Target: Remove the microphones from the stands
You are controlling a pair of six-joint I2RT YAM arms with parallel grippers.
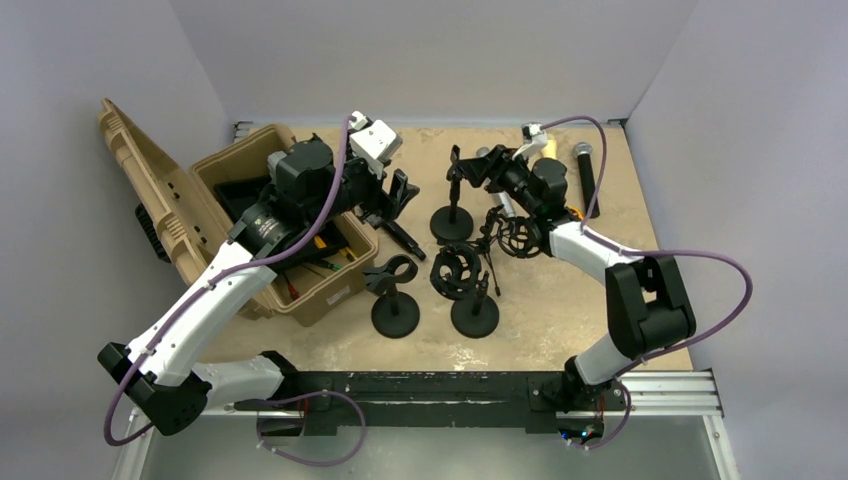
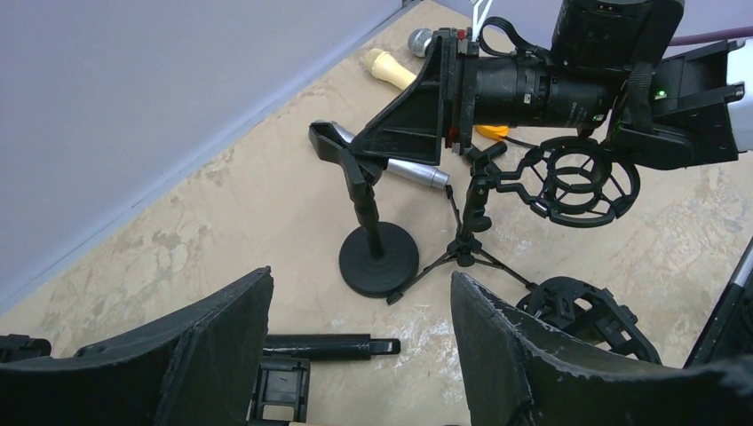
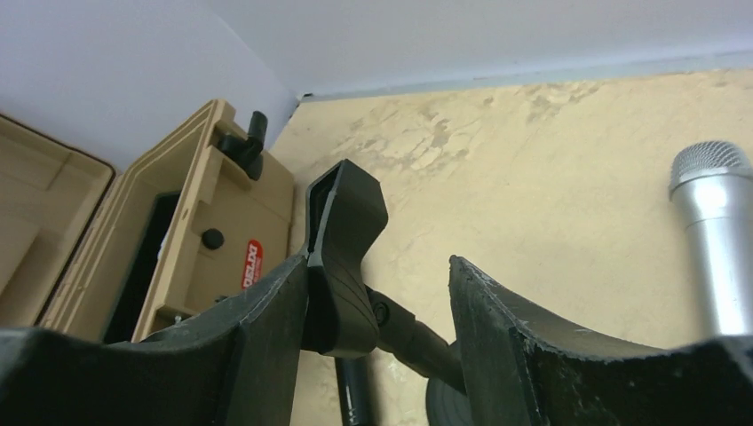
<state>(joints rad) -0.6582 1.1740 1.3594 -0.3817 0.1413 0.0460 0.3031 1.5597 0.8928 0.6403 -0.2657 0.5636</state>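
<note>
A black desk stand (image 1: 451,225) with a round base (image 2: 379,257) carries an empty-looking clip (image 3: 342,231). My right gripper (image 3: 377,262) is open around that clip (image 2: 333,142). Its left finger touches the clip and a gap stays at the right finger. A silver microphone (image 3: 715,231) lies just outside the right finger, behind the stand (image 2: 413,170). Whether it rests on the table I cannot tell. My left gripper (image 2: 360,275) hangs open and empty above the table by the case (image 1: 403,195).
An open tan case (image 1: 290,250) stands at the left. Two more round-base stands (image 1: 395,300) (image 1: 473,310) and a shock mount on a small tripod (image 2: 568,182) crowd the middle. One black microphone (image 1: 586,180) lies at back right, a yellow one (image 2: 386,67) by the wall, and a black rod (image 2: 328,344) under my left gripper.
</note>
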